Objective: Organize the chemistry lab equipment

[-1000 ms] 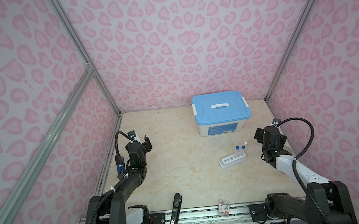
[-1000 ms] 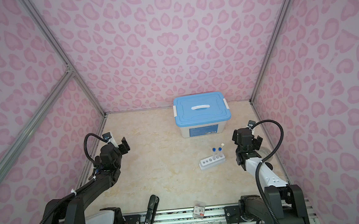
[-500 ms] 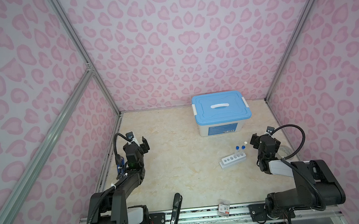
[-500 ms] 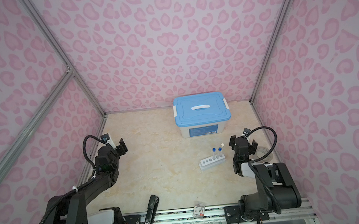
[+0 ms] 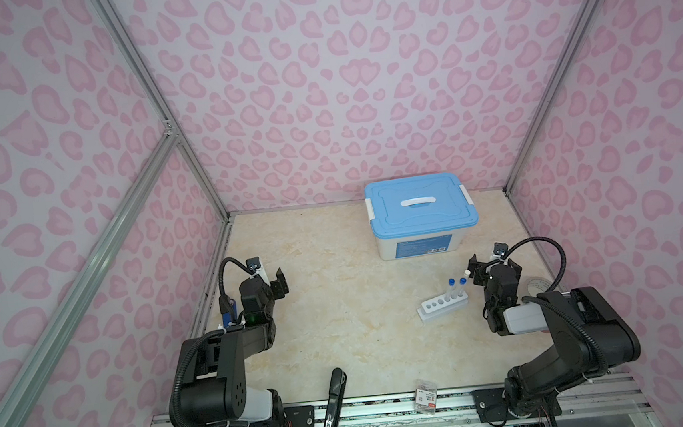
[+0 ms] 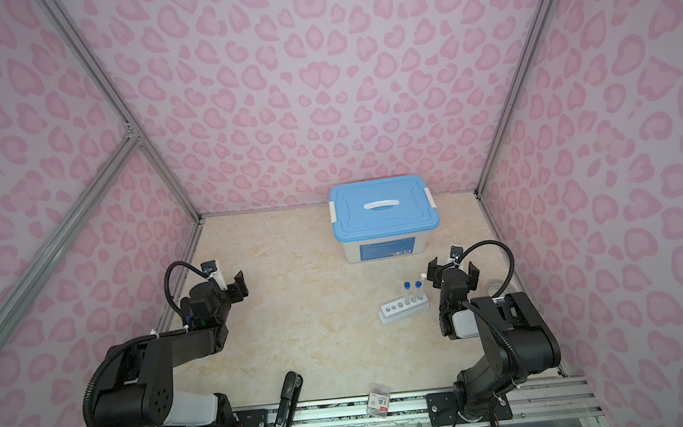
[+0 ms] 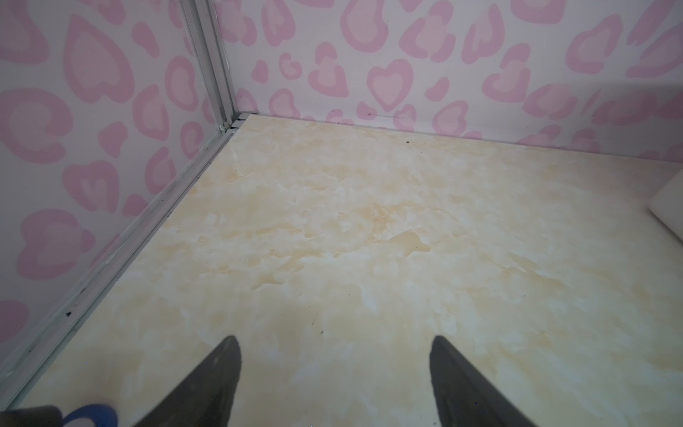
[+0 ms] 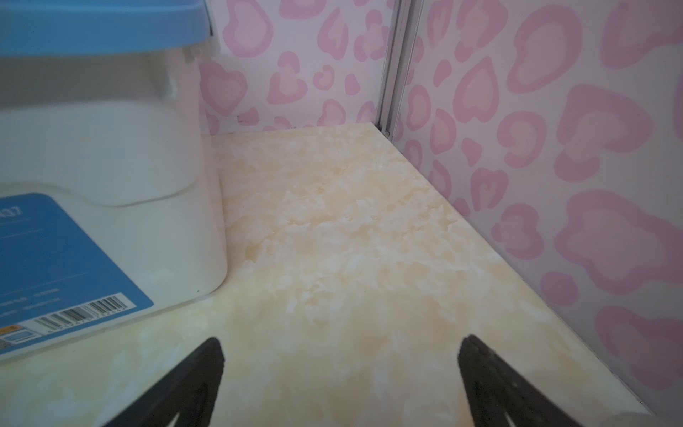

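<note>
Left gripper (image 7: 334, 342): your jaws stand spread wide, empty, over bare tabletop (image 7: 369, 240).
Right gripper (image 8: 342, 342): yours gapes empty beside the blue-lidded box (image 8: 92, 148).
Rack (image 5: 435, 310): near your right gripper, two blue-capped tubes (image 5: 452, 288) upright inside.

White box (image 5: 421, 216) with a shut blue lid at the back of the creamy table (image 5: 339, 306), black stapler (image 5: 335, 394) lying at the front edge, small clear packet (image 5: 426, 397) further right along that edge, tape roll (image 5: 539, 283) half hidden at the right, pink heart walls (image 5: 321, 78)
</note>
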Controlling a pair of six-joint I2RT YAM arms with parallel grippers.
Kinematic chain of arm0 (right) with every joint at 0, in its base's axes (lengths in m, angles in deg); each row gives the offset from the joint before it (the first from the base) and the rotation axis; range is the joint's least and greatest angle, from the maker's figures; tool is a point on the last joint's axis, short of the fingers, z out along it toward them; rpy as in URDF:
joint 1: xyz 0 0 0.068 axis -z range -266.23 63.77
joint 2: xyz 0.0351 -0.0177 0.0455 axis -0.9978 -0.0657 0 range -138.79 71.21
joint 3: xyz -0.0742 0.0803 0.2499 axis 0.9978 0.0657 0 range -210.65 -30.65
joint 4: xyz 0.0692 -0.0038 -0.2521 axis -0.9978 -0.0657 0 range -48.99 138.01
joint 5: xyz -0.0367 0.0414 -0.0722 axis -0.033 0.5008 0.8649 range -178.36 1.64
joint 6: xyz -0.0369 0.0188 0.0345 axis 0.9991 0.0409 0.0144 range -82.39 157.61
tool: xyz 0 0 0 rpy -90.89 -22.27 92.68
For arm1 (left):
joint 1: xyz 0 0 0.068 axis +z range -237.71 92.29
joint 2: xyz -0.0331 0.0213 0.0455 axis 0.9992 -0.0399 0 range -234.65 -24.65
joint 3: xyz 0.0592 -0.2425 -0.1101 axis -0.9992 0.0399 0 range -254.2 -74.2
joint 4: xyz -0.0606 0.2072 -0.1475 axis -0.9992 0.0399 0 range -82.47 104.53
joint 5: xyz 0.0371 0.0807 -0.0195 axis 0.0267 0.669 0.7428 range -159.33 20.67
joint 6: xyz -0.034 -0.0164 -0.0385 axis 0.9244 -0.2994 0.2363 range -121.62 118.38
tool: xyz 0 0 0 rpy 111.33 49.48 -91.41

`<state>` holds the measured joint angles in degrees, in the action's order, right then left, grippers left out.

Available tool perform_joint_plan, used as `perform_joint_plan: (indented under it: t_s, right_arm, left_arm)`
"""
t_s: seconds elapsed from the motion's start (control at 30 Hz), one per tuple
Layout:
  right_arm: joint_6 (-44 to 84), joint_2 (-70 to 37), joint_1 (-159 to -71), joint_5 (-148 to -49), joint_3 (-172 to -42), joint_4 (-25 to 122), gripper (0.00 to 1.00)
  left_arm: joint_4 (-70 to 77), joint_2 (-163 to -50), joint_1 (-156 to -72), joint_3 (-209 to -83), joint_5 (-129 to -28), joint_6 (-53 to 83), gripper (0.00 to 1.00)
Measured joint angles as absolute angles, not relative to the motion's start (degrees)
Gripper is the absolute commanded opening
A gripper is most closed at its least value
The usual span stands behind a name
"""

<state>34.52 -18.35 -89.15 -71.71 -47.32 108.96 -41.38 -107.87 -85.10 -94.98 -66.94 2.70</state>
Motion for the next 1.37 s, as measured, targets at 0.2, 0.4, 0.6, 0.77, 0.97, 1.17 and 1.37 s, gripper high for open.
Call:
perform_joint_plan:
  t_s: [0.2,0.4,0.6,0.77,0.97,1.17,1.37]
  right_arm:
    - [35.46,-18.57,-89.72,-71.91,-47.43,109.86,0.99]
    - [35.46,-18.57,-89.59,-71.89,-47.43,109.86,0.98]
    - [35.44,-18.57,-89.50,-71.87,-47.56,109.84,0.98]
    - [35.44,-18.57,-89.50,-71.87,-47.56,109.81,0.98]
    - [35.44,-18.57,-89.50,-71.87,-47.58,109.81,0.98]
    - [35.44,-18.57,-89.50,-71.87,-47.58,109.81,0.97]
    - [35.39,-18.57,-88.98,-71.89,-47.58,109.81,0.99]
  left_arm:
    - [-43.98,-108.87,-85.10,-93.53,-69.56,1.74,0.98]
    - [-45.27,-108.89,-85.10,-93.36,-70.30,1.45,0.97]
    - [-45.44,-108.89,-85.21,-93.34,-70.39,1.43,0.97]
    - [-46.30,-108.89,-85.34,-93.34,-70.39,1.43,0.97]
    - [-46.32,-108.89,-85.32,-93.34,-70.39,1.41,0.97]
    - [-46.30,-108.89,-85.43,-93.34,-70.39,1.39,0.97]
    - [-46.30,-108.89,-85.47,-93.34,-70.37,1.26,0.97]
